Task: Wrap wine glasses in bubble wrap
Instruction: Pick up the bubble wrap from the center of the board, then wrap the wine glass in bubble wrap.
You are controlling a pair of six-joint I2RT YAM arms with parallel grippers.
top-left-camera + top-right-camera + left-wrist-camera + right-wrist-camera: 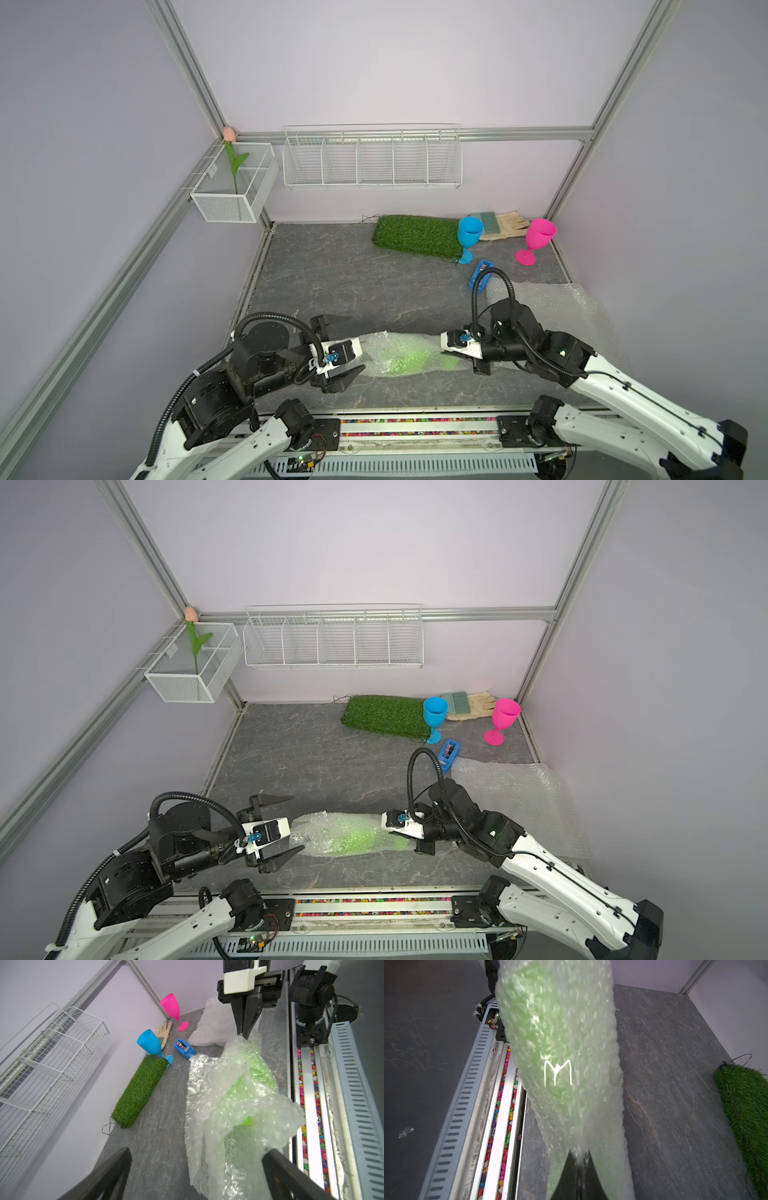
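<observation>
Nearest the camera, your two black-and-white arms reached in over a metal rail trough [415, 420] filled with coloured pebbles. Your left gripper [357, 343] had its jaws spread as wide as they go, gripping nothing. The loose end of the clear bubble wrap [386, 353] lay between its fingers.

That wrap was rolled around the lime green plastic goblet [409, 353], which was held up above the grey stone-patterned table [332, 274] between the two grippers.

The top views showed your right gripper [244, 1032] under its wrist camera. The left wrist view showed its jaws pinched together on the far end of the wrap. That view alone also showed a bare sliver of green inside the open end.

A second bubble wrap sheet [552, 307] lay flat by the right wall, with a blue tape dispenser [480, 278] beside it. The sky blue goblet [469, 235] stood upright at the end of the green artificial-grass mat [415, 235], and the hot pink goblet [539, 237] stood upright near the corner.

The white mesh box [224, 203] held an artificial tulip [235, 162]. Beside it hung a partitioned white wire rack [372, 162].
</observation>
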